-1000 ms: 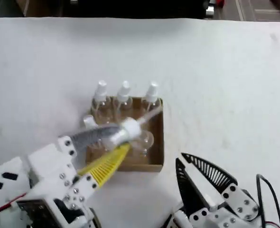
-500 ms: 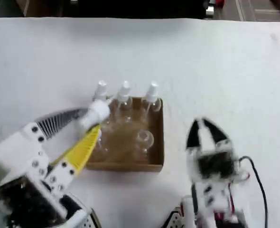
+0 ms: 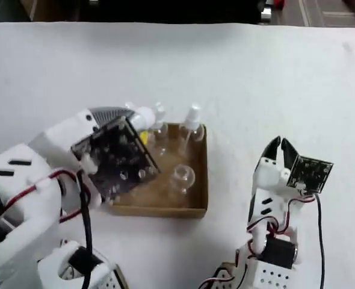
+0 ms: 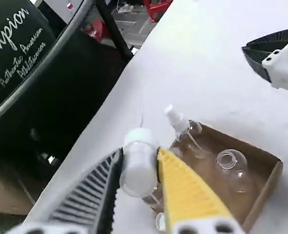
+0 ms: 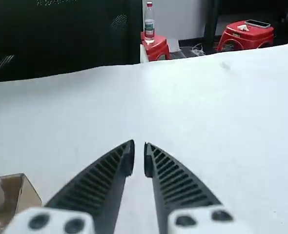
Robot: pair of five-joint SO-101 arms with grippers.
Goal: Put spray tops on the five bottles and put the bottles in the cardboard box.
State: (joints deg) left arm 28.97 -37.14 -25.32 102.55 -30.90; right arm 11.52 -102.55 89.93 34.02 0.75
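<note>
My left gripper (image 4: pixel 139 155) is shut on a white spray top (image 4: pixel 138 161), whose thin dip tube (image 4: pixel 141 109) points away from the fingers. In the high view this gripper (image 3: pixel 138 120) hangs over the back left of the cardboard box (image 3: pixel 159 211), and the arm hides that side of it. Three clear bottles with spray tops (image 3: pixel 192 123) (image 3: pixel 158 120) stand along the box's far wall. An open-necked bottle (image 3: pixel 182 176) (image 4: pixel 229 161) stands in the box without a top. My right gripper (image 3: pixel 278 144) (image 5: pixel 138 158) is upright to the right of the box, shut and holding nothing.
The white table (image 3: pixel 274 78) is bare to the right of and beyond the box. A corner of the box (image 5: pixel 7 195) sits beside my right gripper. Past the table's far edge are red stools (image 5: pixel 244 34) and a dark chair.
My left arm has carried the spray top from over the box's middle to its back left. My right gripper has swung upright.
</note>
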